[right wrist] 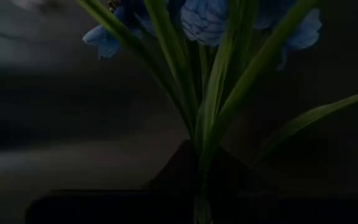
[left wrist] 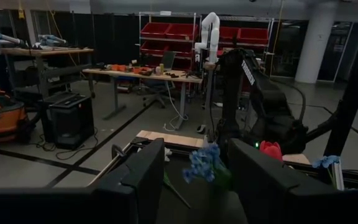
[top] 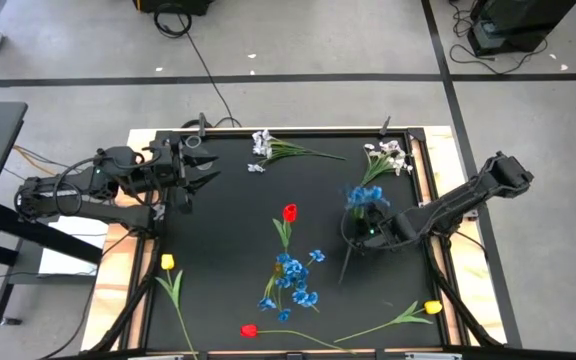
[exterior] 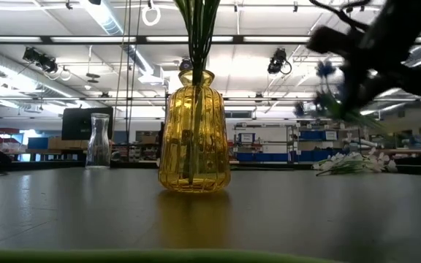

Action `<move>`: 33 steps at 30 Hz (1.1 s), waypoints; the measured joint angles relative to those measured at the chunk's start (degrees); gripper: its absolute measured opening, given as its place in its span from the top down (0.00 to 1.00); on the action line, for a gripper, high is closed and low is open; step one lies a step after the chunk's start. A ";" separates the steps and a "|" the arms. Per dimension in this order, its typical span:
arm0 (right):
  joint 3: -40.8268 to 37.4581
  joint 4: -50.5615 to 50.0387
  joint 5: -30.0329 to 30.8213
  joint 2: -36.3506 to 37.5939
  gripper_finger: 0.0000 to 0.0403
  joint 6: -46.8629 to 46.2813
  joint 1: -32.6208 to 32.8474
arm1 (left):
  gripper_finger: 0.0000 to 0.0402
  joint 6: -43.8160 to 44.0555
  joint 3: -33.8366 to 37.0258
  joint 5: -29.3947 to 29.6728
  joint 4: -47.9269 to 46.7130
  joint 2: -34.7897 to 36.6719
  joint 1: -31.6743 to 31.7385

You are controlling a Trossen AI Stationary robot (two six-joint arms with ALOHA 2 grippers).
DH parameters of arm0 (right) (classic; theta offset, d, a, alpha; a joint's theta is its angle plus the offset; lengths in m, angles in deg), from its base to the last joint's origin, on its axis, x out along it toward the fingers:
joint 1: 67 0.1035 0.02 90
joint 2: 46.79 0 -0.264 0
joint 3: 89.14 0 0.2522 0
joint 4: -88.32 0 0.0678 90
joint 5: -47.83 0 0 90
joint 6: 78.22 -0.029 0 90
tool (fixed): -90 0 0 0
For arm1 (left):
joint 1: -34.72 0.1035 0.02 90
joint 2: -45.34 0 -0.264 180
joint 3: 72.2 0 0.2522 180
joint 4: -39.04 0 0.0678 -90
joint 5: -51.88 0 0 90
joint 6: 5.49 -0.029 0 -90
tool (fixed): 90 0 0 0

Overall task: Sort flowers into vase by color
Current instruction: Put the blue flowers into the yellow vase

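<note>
A: Right tool (top: 367, 228)?
B: Right arm reaches in low from the bench's (top: 228, 230) right edge, tool clamped on a blue spray's (top: 365, 197) stem, blossoms lifted over the mat's right half.
A: Left tool (top: 203, 172)?
B: Near the back-left corner, arm folded, fingers partly apart, nothing in them.
A: Other flowers?
B: Another blue spray (top: 290, 282) and a red tulip (top: 288, 213) lie mid-bench.

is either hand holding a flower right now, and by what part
The right hand is shut on a blue spray, gripping its green stems just below the blossoms. The left hand stands open and holds nothing.
</note>
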State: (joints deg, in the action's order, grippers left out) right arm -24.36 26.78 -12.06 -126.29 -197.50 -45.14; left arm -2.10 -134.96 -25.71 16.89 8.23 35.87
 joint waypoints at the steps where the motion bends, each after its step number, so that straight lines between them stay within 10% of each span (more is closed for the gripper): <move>1: 1.38 -0.57 1.79 0.00 0.94 2.50 -1.01 | 0.54 -0.02 0.00 -0.01 0.01 0.00 0.01; 13: 14.48 12.35 8.44 0.06 0.94 50.72 -17.69 | 0.54 -0.04 0.00 -0.01 0.01 -0.01 0.01; 24: 14.48 39.87 -15.17 -0.04 0.94 87.08 -32.02 | 0.54 -0.03 0.00 0.00 0.02 -0.02 0.02; 33: 14.46 54.30 -37.21 -4.78 0.95 97.51 -36.92 | 0.54 -0.04 0.00 0.00 0.04 -0.01 0.02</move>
State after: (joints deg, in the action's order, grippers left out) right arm -9.90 81.08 -49.27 -131.07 -99.99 -82.07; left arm -2.14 -134.96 -25.71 16.94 8.22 35.89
